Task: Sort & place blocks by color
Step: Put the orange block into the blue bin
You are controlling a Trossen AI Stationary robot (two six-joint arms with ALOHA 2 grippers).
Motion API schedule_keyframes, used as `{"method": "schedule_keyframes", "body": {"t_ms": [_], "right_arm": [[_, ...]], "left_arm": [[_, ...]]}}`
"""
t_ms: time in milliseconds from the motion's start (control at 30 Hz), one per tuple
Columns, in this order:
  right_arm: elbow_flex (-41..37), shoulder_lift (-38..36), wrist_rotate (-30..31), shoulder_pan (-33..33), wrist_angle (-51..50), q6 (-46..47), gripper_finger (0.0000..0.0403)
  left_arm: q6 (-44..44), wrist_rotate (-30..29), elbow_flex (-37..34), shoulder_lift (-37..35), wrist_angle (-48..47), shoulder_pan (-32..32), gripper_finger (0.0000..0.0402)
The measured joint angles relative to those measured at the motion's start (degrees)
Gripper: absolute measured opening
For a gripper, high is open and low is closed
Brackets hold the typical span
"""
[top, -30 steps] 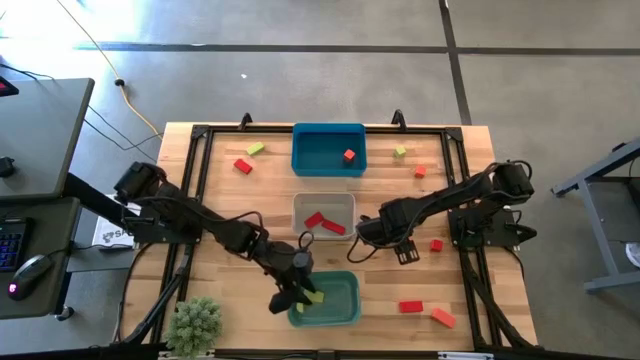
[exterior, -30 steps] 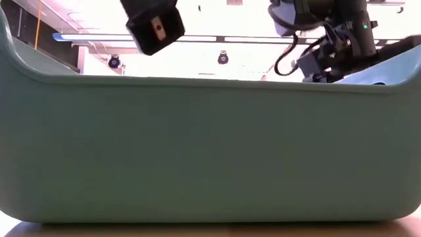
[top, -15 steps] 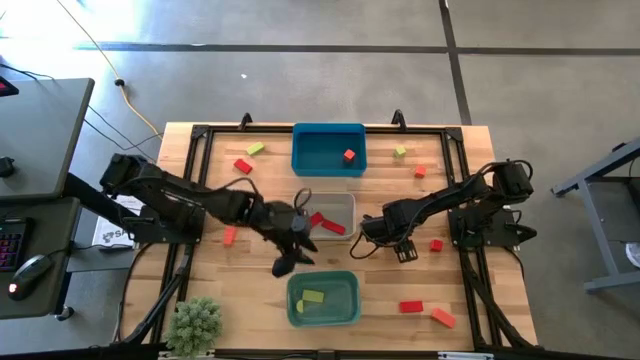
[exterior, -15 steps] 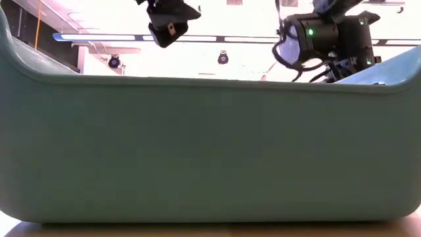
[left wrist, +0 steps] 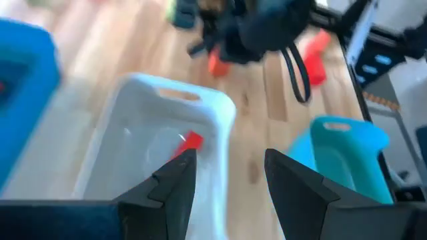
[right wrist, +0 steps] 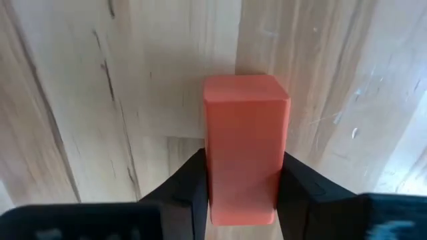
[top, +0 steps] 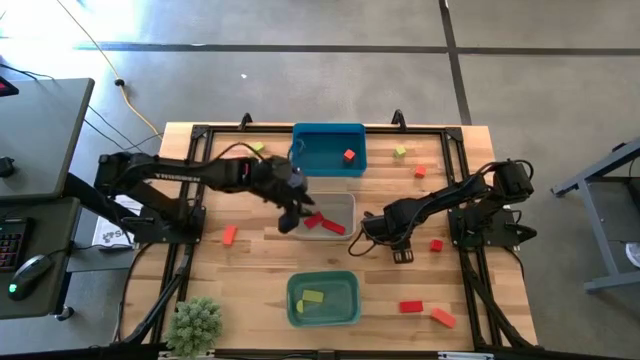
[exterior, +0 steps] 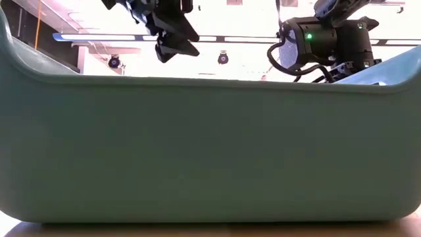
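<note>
My right gripper (top: 373,235) points down at the table just right of the clear-grey bin (top: 345,203) and is shut on an orange block (right wrist: 243,133). My left gripper (top: 290,216) hangs open and empty above that bin's left edge; its wrist view shows red blocks (left wrist: 189,142) lying in the bin. A yellow-green block (top: 311,297) lies in the teal bin (top: 348,312), and a red one (top: 349,155) in the blue bin (top: 310,150). Loose blocks lie on the wood: orange (top: 229,235), red (top: 436,244), red (top: 410,306). My right gripper pinches the orange block's two opposite side faces (right wrist: 212,193) between its two fingers, coming from above and pointing down. The block stands on the wooden table top, its far end (right wrist: 245,90) sticking out past the fingertips.
More blocks lie near the far edge: red (top: 243,166), yellow-green (top: 256,149), yellow-green (top: 400,151), orange (top: 420,171); another orange one (top: 443,318) is at the near right. A small plant (top: 195,322) stands at the near left corner. The teal bin's wall (exterior: 210,151) fills the low view.
My left gripper has left the teal bin, risen and swung toward the far edge, to above the clear-grey bin's left edge; the yellow-green block stays in the teal bin. My right gripper has sunk a little toward the table.
</note>
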Motion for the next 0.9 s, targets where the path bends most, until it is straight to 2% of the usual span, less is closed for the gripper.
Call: {"method": "schedule_keyframes", "body": {"t_ms": [233,433,733,900], "right_arm": [[0.49,0.02,-0.93,0.0,1.09,8.08,0.0103],[4.61,0.13,0.14,-0.91,1.63,12.45,0.0103],[12.29,0.13,8.75,-6.93,-2.98,18.85,0.0103],[16.8,0.13,12.22,-10.83,-6.26,18.5,0.0103]], "left_arm": [[5.18,0.0,0.08,-2.77,-1.1,6.95,0.0168],[9.42,0.02,0.07,-4.32,-1.7,12.77,0.0168],[13.01,0.04,0.07,-4.91,-3.01,20.29,0.0168],[13.56,0.07,0.07,-4.92,-5.47,23.77,0.0168]]}}
